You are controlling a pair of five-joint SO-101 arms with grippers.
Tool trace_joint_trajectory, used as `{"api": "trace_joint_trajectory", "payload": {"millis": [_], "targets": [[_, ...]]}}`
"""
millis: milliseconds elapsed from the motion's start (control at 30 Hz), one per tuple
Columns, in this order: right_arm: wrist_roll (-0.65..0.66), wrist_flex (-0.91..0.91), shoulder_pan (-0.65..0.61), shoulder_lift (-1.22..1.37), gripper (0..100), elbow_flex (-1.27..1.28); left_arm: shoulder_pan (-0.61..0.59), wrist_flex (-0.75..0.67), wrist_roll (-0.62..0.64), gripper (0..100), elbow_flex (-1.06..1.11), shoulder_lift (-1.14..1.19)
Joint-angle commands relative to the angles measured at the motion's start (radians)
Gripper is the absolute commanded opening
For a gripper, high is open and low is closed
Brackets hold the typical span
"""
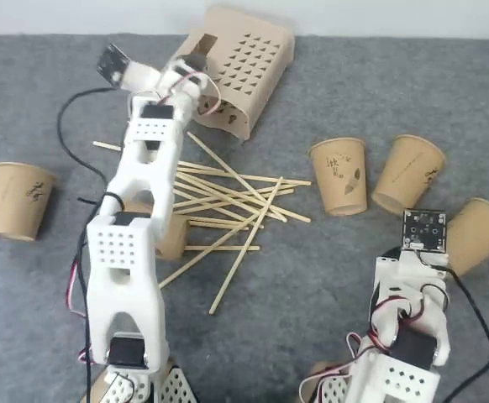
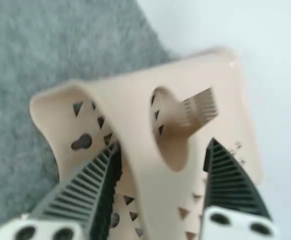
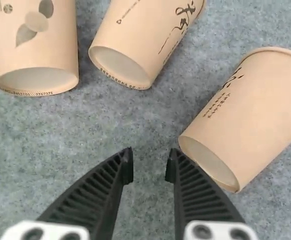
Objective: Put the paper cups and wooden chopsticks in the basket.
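**High view.** The basket [image 1: 240, 71] lies tipped on its side at the far edge of the grey mat [image 1: 328, 285], with a triangle-punched wall facing up. The left arm [image 1: 131, 243] stretches to the basket. The left gripper [image 1: 196, 84] sits at the basket's near end, mostly hidden by its own wrist. The chopsticks [image 1: 232, 193] lie in a loose crossed heap mid-mat, and some run under the arm. One cup [image 1: 18, 200] lies far left, and a second cup [image 1: 174, 237] is largely covered by the left arm. To the right lie a third cup [image 1: 339, 175], a fourth cup [image 1: 407, 172] and a fifth cup [image 1: 478, 233]. The cups carry dark brush-style writing, too small to read here.

**Left wrist view.** The left gripper [image 2: 164, 145] has its jaws partly open, one on each side of the basket's [image 2: 135, 100] end wall by the oval handle hole. I cannot tell whether the pads touch the wall.

**Right wrist view.** The right gripper [image 3: 148, 167] is low over the mat [image 3: 85, 125], its jaws slightly parted with nothing between them. Three cups lie ahead with their bases toward it.
- One cup [image 3: 33, 45] shows leaf shapes and a ring of print at its base, too fine to read.
- The middle cup [image 3: 140, 35] has brush characters.
- Both of those are cut off by the frame.
- The last cup [image 3: 250, 120] lies just beside one finger and bears brush characters and a line of tiny letters.
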Motion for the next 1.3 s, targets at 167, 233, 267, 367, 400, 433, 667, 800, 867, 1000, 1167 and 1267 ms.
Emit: {"api": "trace_joint_trajectory", "payload": {"millis": [167,233,267,367,400,433,667,800,867,1000,1167,1267], "targets": [[0.015,-0.022,-0.008,-0.015,12.3,-0.002,0.014,0.143,0.021,15,-0.165,-0.011],[0.015,-0.022,-0.008,-0.015,12.3,-0.002,0.008,0.272,0.021,2,-0.254,-0.011],[0.015,-0.022,-0.008,-0.015,12.3,-0.002,0.006,0.347,0.021,0,-0.303,-0.009],[0.015,-0.022,-0.008,-0.015,12.3,0.0,0.006,0.54,0.002,1,-0.441,-0.005],[0.015,-0.022,-0.008,-0.015,12.3,0.0,0.006,0.58,-0.032,1,-0.486,0.0],[0.015,-0.022,-0.008,-0.015,12.3,0.0,0.008,0.612,-0.074,1,-0.521,0.002],[0.017,-0.021,-0.008,-0.015,12.3,0.0,0.017,0.744,-0.164,1,-0.699,-0.008],[0.041,-0.022,-0.008,-0.016,12.3,0.008,0.043,0.875,-0.261,1,-0.854,-0.008],[0.041,-0.022,-0.008,-0.016,12.3,0.009,0.048,0.945,-0.287,1,-0.929,-0.008],[0.041,-0.022,-0.01,-0.016,12.2,0.009,0.035,1.054,-0.402,1,-1.046,-0.008],[0.041,-0.022,-0.01,-0.016,12.2,0.011,0.031,1.114,-0.563,1,-1.075,-0.009],[0.043,-0.022,-0.01,-0.016,12.2,0.011,0.051,1.117,-0.629,1,-1.072,-0.003]]}}
